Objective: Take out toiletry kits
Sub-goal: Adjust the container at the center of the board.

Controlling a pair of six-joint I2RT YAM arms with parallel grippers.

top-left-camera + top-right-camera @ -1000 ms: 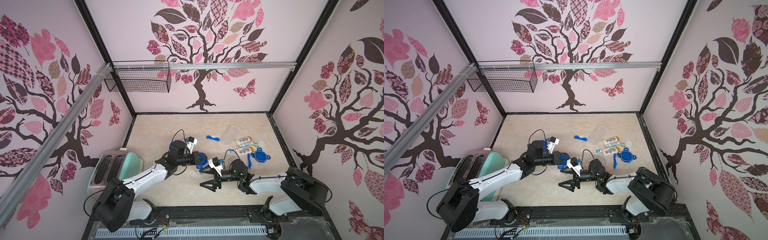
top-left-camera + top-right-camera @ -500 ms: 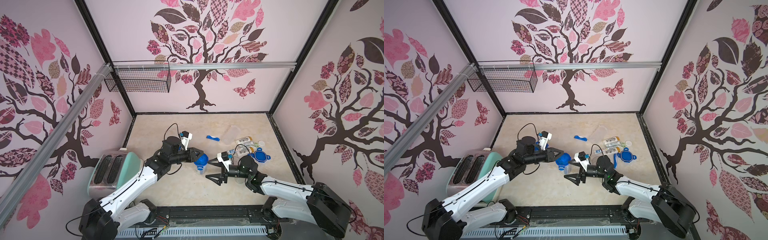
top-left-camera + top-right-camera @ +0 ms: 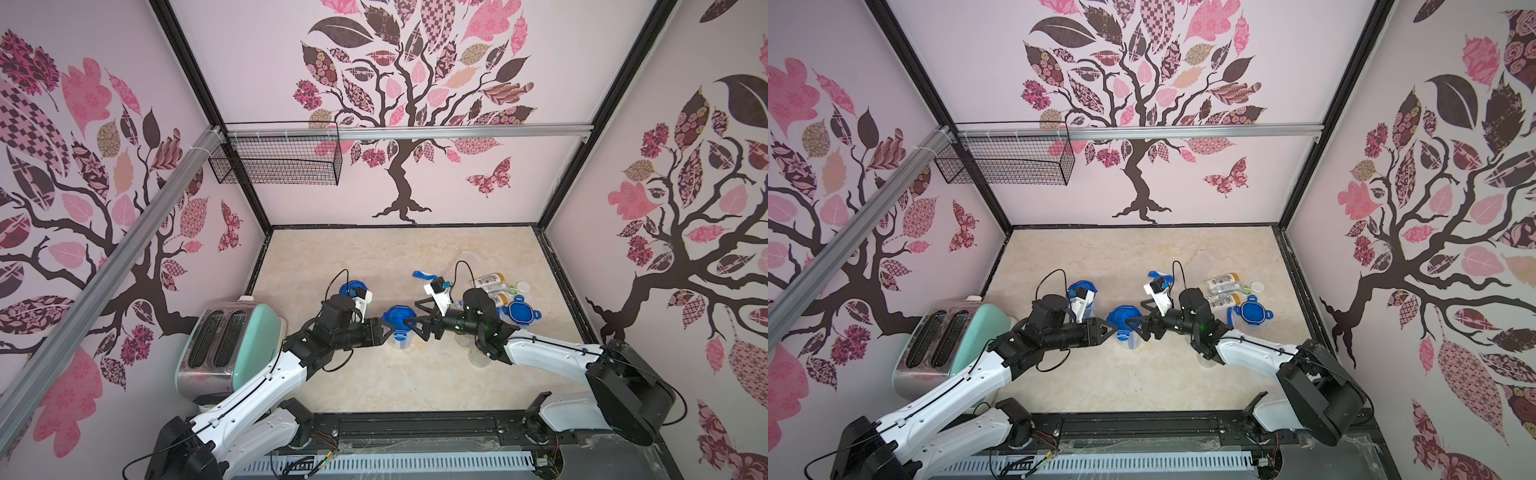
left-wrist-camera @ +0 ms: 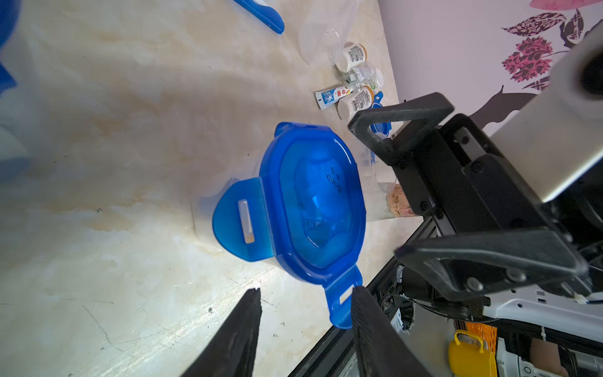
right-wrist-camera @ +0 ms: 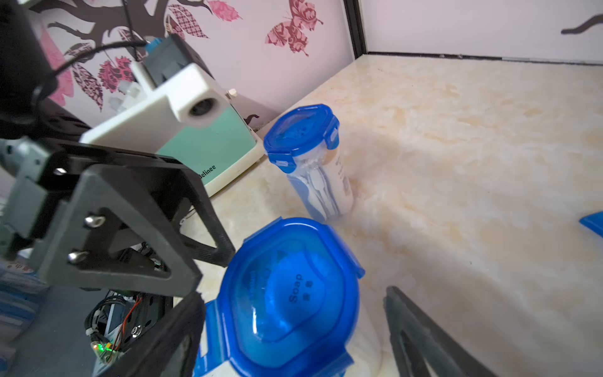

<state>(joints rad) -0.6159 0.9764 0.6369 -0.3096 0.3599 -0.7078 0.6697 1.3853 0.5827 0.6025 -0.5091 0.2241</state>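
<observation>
Toiletry kit pieces lie loose on the table [image 3: 332,257], right of centre in both top views. They are two white bottles [image 3: 490,281] with tan caps, a round white tub [image 3: 523,286] just beside them, and a blue-and-white toothbrush [image 3: 423,275] a little apart toward the middle of the frame. In the left wrist view a toothpaste tube [image 4: 331,96] lies against one of the bottles. A loose blue lid [image 3: 519,311] rests just below the bottles in a top view.

More kit pieces are shut inside two clear jars. The middle jar [image 3: 397,328] stands upright at the centre of the table with its blue lid on and two clip flaps swung outward. The far jar [image 5: 306,163] has its clips folded down and holds a white bottle and what looks like a toothbrush. It stands further left, near the mint toaster [image 3: 232,345].

The left gripper [image 4: 306,289] points at the middle jar from the left. Its fingers [image 4: 248,320] are partly apart and hold nothing, and one lid flap reaches in between them, close to one finger. The right gripper [image 5: 292,293] comes in from the right with its fingers spread wide on either side of the lid. They seem to grip nothing, though the frame edge hides whether they touch it.
</observation>
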